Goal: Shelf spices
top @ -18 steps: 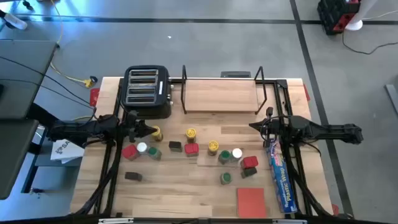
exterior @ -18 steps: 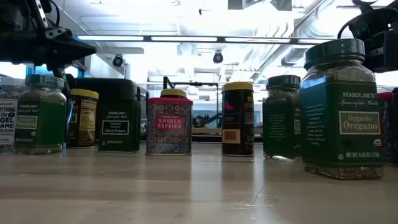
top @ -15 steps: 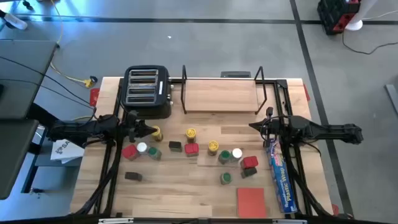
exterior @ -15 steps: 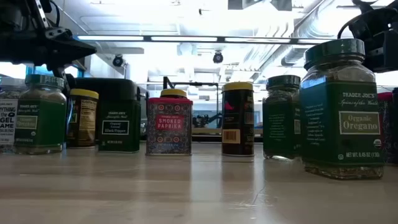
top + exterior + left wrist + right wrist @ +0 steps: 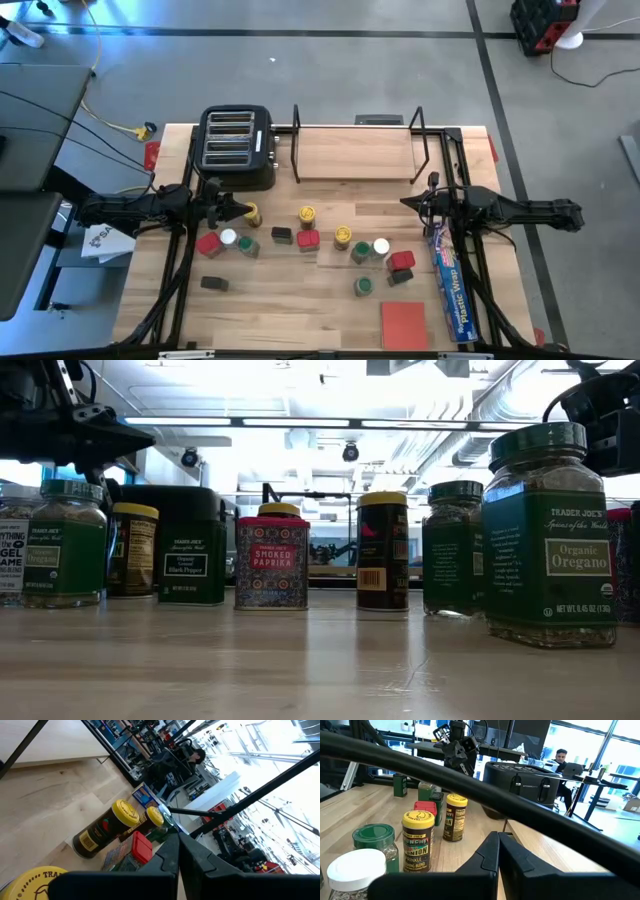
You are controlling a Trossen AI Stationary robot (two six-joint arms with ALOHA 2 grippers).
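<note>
Several spice jars and tins stand on their bases on the wooden table: a yellow-lidded jar, another, a red tin, a white-lidded jar, green-lidded jars, a black tin. The shelf sits at the far edge, its wood board bare. My left gripper hovers shut above a yellow-lidded jar near the toaster. My right gripper hovers shut right of the spices, in front of the shelf.
A black four-slot toaster stands left of the shelf. A blue plastic-wrap box lies along the right side, a flat red square near the front edge. A person sits in the room beyond.
</note>
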